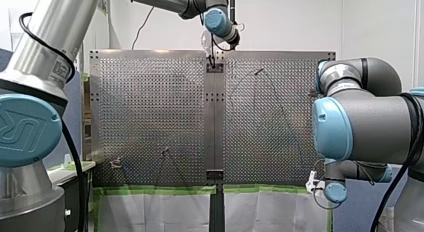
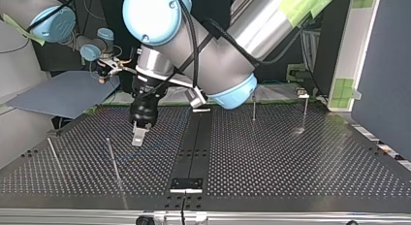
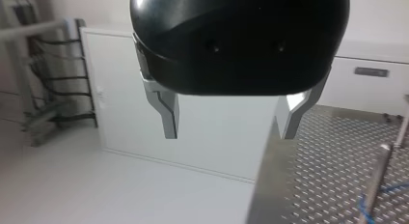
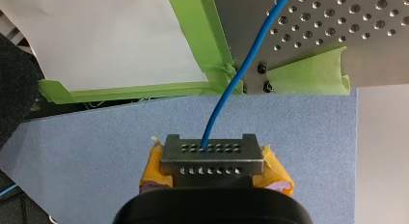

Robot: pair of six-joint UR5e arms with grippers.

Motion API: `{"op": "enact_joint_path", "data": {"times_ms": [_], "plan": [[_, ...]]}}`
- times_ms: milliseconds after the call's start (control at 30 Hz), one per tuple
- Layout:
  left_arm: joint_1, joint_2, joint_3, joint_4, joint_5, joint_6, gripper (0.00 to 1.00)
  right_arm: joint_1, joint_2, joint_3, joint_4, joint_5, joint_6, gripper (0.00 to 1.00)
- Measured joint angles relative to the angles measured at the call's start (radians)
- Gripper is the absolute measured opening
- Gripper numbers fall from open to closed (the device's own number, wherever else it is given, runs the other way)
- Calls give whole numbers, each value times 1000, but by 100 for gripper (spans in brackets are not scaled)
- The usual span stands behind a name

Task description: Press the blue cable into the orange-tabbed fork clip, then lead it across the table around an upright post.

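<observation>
Your right gripper [image 4: 208,154] is closed on the blue cable [image 4: 231,84], just off the edge of the table [image 4: 337,21]. Ahead of the fingers the cable runs onto the perforated surface. Your left gripper [image 3: 230,132] is wide open and holds nothing. The cable looks thin, light and limp, so I think it sags easily. Take it just beside the length you want to press down.

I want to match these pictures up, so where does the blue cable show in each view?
Front view: blue cable, faint, on the table's right half.
Top view: cable, faint, at the left near my left claw.
Left wrist view: cable beside that claw, by a post.
Right wrist view: cable runs from my right claw onto the table.
Shared landmark: the perforated table.
</observation>
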Motion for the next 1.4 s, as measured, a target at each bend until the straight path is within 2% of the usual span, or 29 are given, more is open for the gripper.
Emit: {"op": "enact_joint_path", "data": {"times_ms": [667,1033,1400], "plan": [[8,205,-210,211,0,-35,100,1,0,0,1,-4,-2,0],[9,219,-310,310,0,-48,100,4,0,0,3,-6,-3,0],[17,211,-425,425,0,-92,100,4,-1,0,3,-11,-4,0]]}}
